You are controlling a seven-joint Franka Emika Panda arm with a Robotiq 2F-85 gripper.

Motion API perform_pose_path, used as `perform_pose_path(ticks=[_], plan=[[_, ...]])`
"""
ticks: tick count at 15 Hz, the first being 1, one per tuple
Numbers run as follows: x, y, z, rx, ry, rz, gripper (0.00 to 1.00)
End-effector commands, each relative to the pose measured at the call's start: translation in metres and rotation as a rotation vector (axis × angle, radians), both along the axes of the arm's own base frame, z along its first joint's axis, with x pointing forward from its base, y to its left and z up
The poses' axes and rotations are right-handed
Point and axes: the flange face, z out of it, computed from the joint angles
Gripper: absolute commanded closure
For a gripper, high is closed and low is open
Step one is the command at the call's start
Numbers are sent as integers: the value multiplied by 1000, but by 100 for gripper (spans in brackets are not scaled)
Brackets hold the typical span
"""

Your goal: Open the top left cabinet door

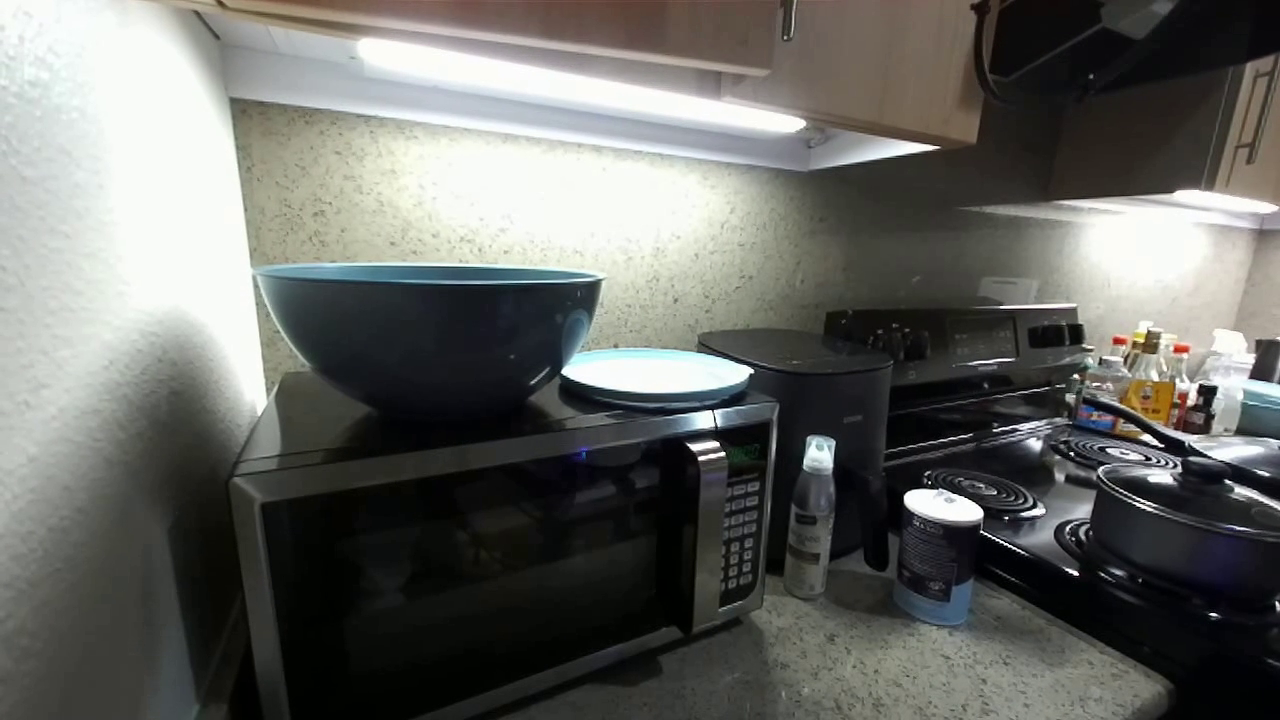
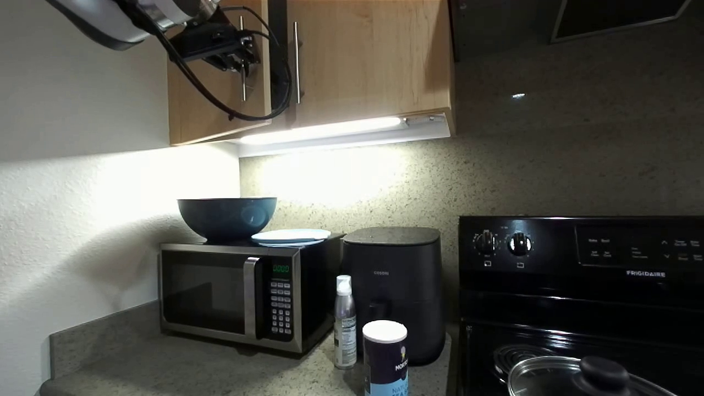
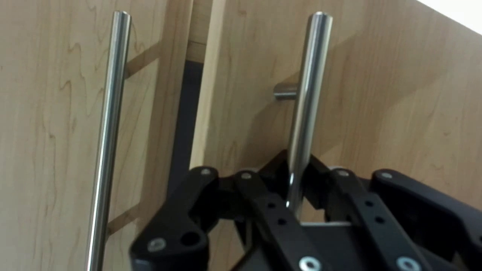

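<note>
The top left cabinet door [image 2: 206, 110] is light wood and stands ajar, swung out at an angle, with a dark gap along its handle side. It carries a vertical steel bar handle [image 3: 310, 79]. My gripper [image 3: 296, 171] is shut on that bar in the wrist view, one dark finger on each side of it. In an exterior view the gripper [image 2: 247, 58] reaches the handle from the left, partly hidden by its own mount and cable. Another exterior view shows only the lower part of the door [image 1: 520, 25]. The inside of the cabinet is hidden.
The neighbouring cabinet door [image 2: 368, 60] is closed, its handle [image 2: 297, 63] close by. A black cable [image 2: 220, 107] loops from the arm past the door edge. Below stand a microwave [image 2: 206, 291], a large bowl [image 2: 225, 220] and an air fryer [image 2: 393, 297]. A wall [image 2: 99, 220] is at left.
</note>
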Motion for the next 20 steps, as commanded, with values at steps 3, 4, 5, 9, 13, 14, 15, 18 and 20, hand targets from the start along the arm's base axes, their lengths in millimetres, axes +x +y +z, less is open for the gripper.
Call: perform_pose_path(ticks=[3, 4, 5, 9, 13, 14, 15, 18, 20], plan=[[-78, -1, -22, 59, -176, -151, 93], [-86, 1, -25, 80, -199, -163, 93], [-94, 2, -28, 88, -220, -176, 93], [-59, 27, -24, 106, -140, -83, 93], [-53, 24, -23, 109, -134, -84, 93], [-61, 21, -26, 112, -149, -91, 93], [-68, 17, -28, 118, -163, -101, 93], [-108, 8, -38, 147, -246, -157, 93], [-117, 10, -39, 174, -286, -182, 93]])
